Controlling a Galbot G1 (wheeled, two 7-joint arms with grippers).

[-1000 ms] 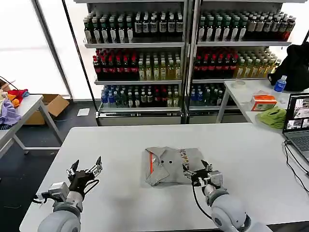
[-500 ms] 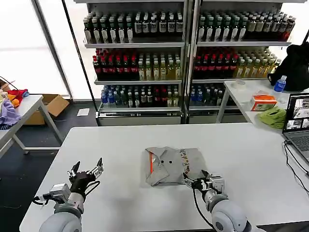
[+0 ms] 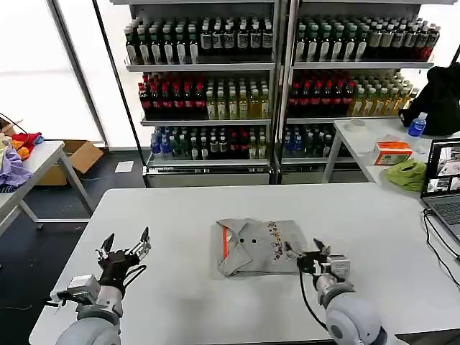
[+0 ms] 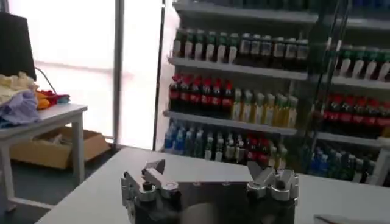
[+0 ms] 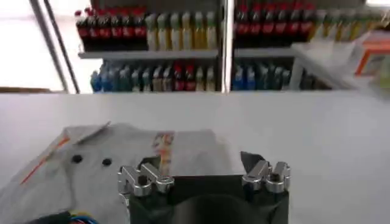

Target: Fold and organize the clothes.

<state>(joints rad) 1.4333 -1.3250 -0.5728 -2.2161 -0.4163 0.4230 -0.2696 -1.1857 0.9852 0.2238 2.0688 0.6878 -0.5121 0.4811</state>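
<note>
The shirt point(image 3: 257, 246) lies folded mid-table point(image 3: 180, 215). Your right gripper point(image 3: 310, 257), open and empty, sits just beside its right edge; left gripper point(image 3: 123, 249) waits open, well apart. Folding looks done; next, tidy or place it.

Left gripper point(image 4: 210, 179), jaws apart, faces drink shelves point(image 4: 256, 103).

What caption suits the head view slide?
Folded shirt on white table; open right gripper beside it, open left gripper apart.
</note>
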